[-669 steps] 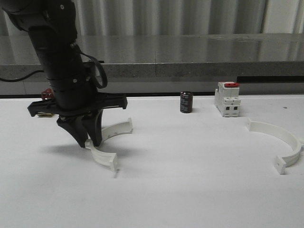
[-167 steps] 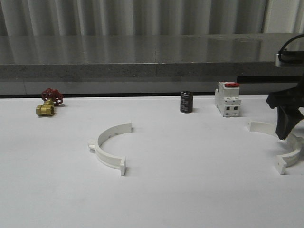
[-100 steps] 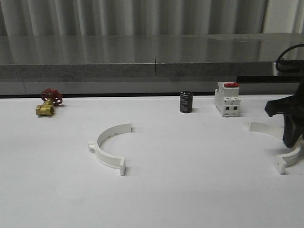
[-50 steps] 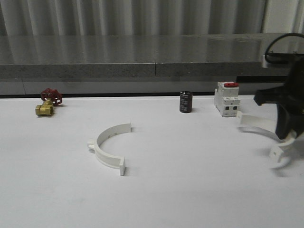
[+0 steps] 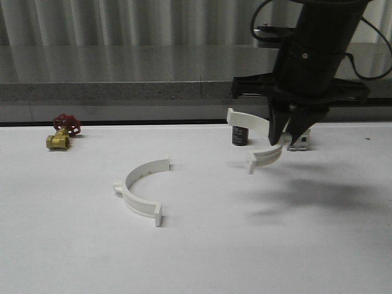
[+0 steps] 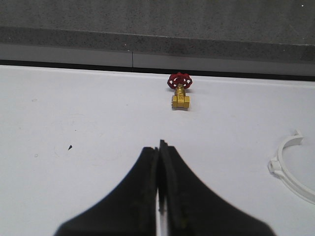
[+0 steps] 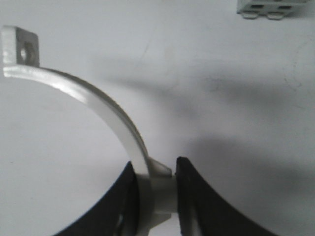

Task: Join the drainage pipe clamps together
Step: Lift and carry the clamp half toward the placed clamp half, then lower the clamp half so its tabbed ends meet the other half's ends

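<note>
**Right arm carries one clamp half toward its mate**

White tabletop (image 5: 202, 257) runs back to a grey stone ledge and a corrugated wall. Over it, the right gripper (image 5: 288, 136) has its jaws clamped on the middle of one drainage pipe clamp half (image 5: 260, 138), pinching the band at its small rib; in the right wrist view the carried half (image 7: 106, 115) arcs away from the black fingers (image 7: 194, 196) to a flat holed tab. This half hangs clear of the table, tilted, in front of a small black cylinder (image 5: 239, 136), with the white breaker (image 5: 300, 143) partly hidden behind the gripper.

The second clamp half (image 5: 142, 193) lies flat on the table, well apart to the left, its open side facing right toward the carried one. The left gripper (image 6: 158, 184) hovers with its jaws pressed together on nothing, a brass valve with a red handwheel (image 6: 179, 91) further off beyond it.

Both halves look like thin moulded plastic: light, fairly stiff, yet springy enough to flex or swivel under a pinch, and smooth enough to slip. A mid-band hold at the rib seems the soundest, since it leaves both holed tabs free to meet the other half's tabs. The resting half will likely slide when pushed, so it may need steadying.
</note>
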Tool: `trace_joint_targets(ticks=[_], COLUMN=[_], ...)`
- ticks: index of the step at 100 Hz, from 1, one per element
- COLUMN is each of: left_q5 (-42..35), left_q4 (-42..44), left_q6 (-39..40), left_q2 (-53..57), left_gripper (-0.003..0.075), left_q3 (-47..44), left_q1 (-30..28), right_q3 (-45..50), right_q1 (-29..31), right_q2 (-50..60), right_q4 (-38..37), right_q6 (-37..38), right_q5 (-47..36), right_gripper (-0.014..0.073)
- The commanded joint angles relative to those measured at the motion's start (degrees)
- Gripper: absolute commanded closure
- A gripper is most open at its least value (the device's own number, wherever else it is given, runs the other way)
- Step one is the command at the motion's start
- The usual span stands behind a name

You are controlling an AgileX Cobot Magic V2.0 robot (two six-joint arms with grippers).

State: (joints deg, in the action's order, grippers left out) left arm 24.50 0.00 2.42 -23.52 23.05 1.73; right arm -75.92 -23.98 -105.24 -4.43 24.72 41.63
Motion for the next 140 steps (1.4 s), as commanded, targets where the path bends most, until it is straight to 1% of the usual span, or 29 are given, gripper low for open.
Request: trace_joint_targets(ticks=[1,40,52,105,140], left_q5=[-4.79,-4.79,-4.79,-4.79,-4.79], left_q4=[-0.39,-0.39,-0.39,-0.39,-0.39], left_q6=[0.08,0.08,0.08,0.08,0.08], left_q2=[-0.28,-0.28,-0.28,-0.28,-0.28], left_gripper=[0.0741,0.0741,0.0741,0.0741,0.0741], left_q3=[1.46,1.46,1.46,1.46,1.46], left_q1=[-0.12,-0.12,-0.12,-0.12,-0.12], right_q3=[-3.04,-10.92,-12.14,-12.14,-12.19], right_q1=[-1.84,-8.24,-8.76,-10.41,-11.06], right_q2=[1.13,-7.12,-8.84,-11.77,-12.45], right_q4=[-3.08,-3.08,-3.08,-2.96,-0.16], right_q6=[3.41,6.70,7.32,9.72,9.78], right_q5=[-0.77,1.05,1.37,0.35,-2.36], right_gripper=[0.0608,0.0608,0.0608,0.0608,0.0608])
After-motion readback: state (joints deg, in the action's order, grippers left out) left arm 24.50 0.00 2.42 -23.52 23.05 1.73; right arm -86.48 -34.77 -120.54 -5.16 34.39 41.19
